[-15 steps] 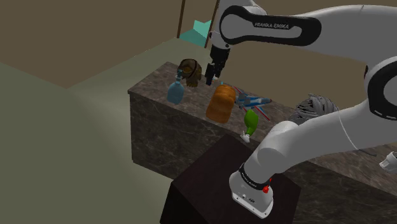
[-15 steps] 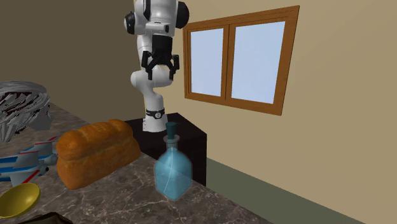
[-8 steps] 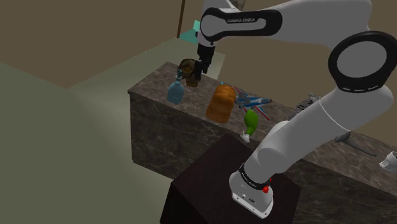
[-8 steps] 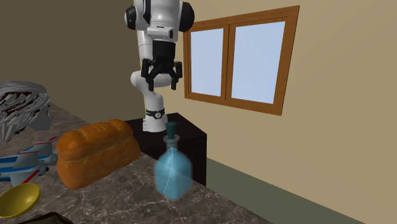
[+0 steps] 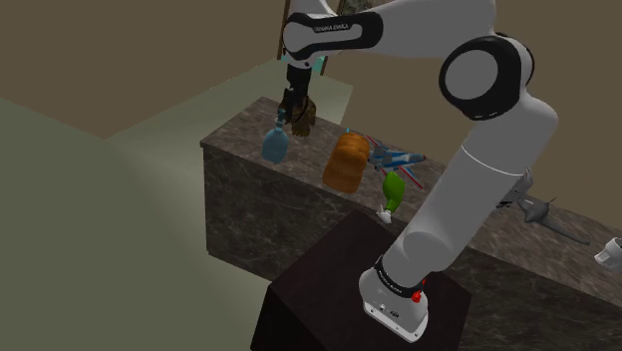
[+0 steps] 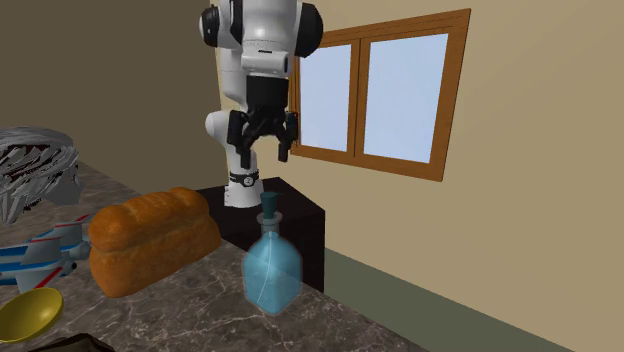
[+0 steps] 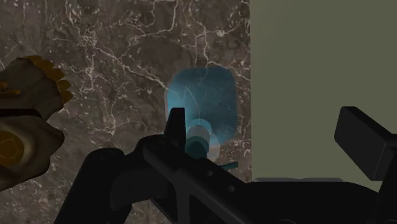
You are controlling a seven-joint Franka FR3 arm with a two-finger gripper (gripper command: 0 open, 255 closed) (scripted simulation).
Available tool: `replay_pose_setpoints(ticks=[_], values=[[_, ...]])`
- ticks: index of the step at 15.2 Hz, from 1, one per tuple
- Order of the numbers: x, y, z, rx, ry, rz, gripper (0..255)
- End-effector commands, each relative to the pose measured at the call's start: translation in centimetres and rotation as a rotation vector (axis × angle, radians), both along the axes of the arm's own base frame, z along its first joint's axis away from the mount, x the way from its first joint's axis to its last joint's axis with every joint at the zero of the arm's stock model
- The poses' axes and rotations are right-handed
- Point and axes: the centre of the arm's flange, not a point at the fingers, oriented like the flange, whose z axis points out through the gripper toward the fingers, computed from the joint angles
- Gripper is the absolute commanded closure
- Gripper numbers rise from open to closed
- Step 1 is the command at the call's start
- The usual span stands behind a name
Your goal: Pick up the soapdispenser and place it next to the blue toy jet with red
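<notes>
A pale blue, see-through soap dispenser (image 6: 272,262) with a teal top stands upright near the edge of a dark marbled desk (image 6: 200,315); just beside it lies a brown bread loaf (image 6: 150,240); past the loaf rests the blue toy jet (image 6: 40,255), apart from the dispenser; above the dispenser hangs the black claw (image 6: 262,150), fingers spread wide, gripping nothing; behind, a wood-framed window (image 6: 380,90).
</notes>
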Motion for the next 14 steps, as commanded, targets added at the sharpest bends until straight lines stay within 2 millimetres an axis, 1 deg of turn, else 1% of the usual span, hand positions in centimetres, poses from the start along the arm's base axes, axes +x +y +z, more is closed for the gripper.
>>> replay_pose_setpoints(ticks=[1,4,5,12,14], values=[[2.4,-0.6,-0.9,0.003,0.002,0.022,0],[6.1,-0.9,-2.1,0.008,0.005,0.054,0],[7.0,-1.0,-2.4,0.009,0.005,0.061,0],[6.9,-1.3,-6.1,0.009,0.005,0.061,0],[6.9,-1.3,-6.4,0.009,0.005,0.061,0]])
